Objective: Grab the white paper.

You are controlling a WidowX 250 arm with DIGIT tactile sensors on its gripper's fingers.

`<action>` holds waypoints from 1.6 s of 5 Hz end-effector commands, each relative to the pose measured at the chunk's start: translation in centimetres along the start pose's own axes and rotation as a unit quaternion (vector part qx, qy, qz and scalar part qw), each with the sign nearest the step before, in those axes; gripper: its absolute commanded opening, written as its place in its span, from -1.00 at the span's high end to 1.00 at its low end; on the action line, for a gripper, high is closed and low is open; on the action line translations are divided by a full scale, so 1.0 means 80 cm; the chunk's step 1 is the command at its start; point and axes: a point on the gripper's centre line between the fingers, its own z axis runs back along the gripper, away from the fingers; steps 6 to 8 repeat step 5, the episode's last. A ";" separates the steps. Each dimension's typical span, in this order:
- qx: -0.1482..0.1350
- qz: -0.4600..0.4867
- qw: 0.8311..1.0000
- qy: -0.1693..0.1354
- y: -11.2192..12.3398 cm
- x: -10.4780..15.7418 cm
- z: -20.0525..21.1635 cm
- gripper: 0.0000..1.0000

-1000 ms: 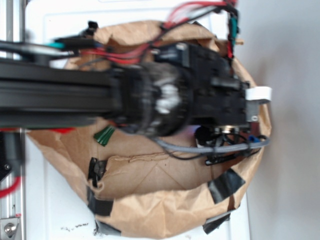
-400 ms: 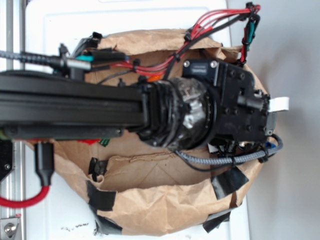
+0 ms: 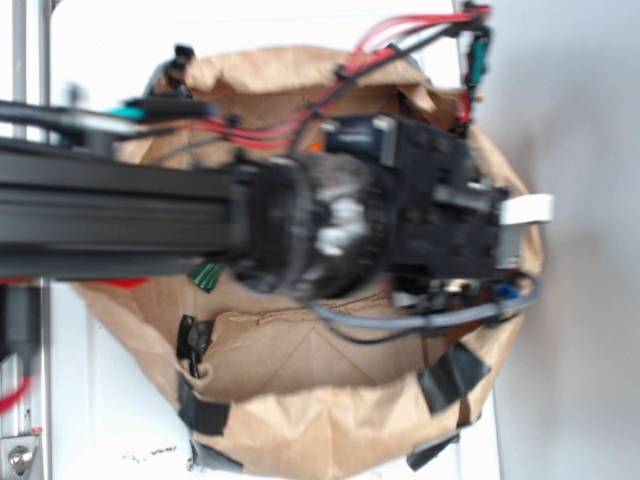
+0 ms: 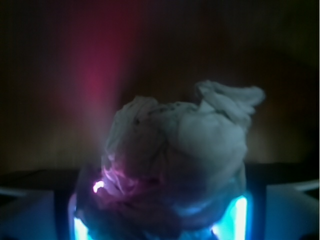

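Exterior view: black robot arm [image 3: 120, 215] spans in from the left, motion-blurred, with its black wrist block [image 3: 440, 215] over the open mouth of the large crumpled brown paper bag [image 3: 300, 390]. Bag sits on the white worktop [image 3: 120, 400] and is patched with strips of black tape [image 3: 455, 368] along its lower edge. A smooth white plastic tab [image 3: 525, 209] sticks out at the far right end of the wrist block, over the bag's right rim. Red wires [image 3: 400, 35] loop above the arm, a grey cable [image 3: 400, 320] hangs below it, and a small dark green piece [image 3: 207, 274] shows just under the arm inside the bag. Gripper itself is hidden under the wrist block in this view. Wrist view: the small off-white wad of wrinkly tissue paper [image 4: 180, 155] fills the centre of frame, right up at the gripper [image 4: 160, 220], sitting between the two fingers [image 4: 30, 210] (lit blue and magenta at the bottom edges, surroundings dark). Whether the fingers are actually pressing on the wad can't be told: contact points are lost in glare and shadow.
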 end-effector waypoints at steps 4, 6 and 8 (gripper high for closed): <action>-0.153 -0.073 0.985 -0.045 0.030 -0.043 0.204 1.00; -0.108 -0.072 0.990 -0.060 0.021 -0.043 0.198 1.00; -0.108 -0.072 0.990 -0.060 0.021 -0.043 0.198 1.00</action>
